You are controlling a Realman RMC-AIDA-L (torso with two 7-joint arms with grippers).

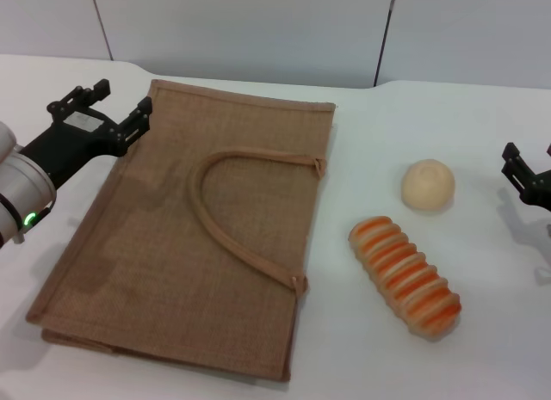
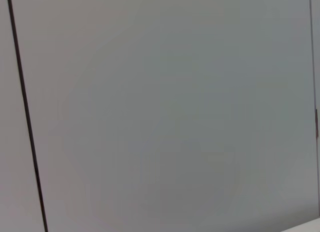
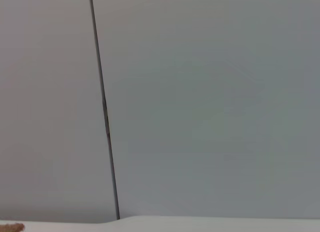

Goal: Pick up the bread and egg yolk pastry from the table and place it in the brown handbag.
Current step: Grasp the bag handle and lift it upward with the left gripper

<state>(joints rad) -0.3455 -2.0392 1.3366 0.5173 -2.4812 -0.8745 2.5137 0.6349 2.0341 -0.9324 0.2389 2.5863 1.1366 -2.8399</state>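
Nothing's bagged yet: bread (image 1: 405,278) and egg yolk pastry (image 1: 428,185) sit on the bench right of the flat brown handbag (image 1: 194,236). Left gripper (image 1: 117,112) spread wide and empty; right gripper (image 1: 527,172) probably open too.

Left hand (image 1: 110,109) hovers with fingers spread; right hand (image 1: 527,172) sits at the edge.

White table (image 1: 413,116) before grey panelled wall (image 1: 258,30)
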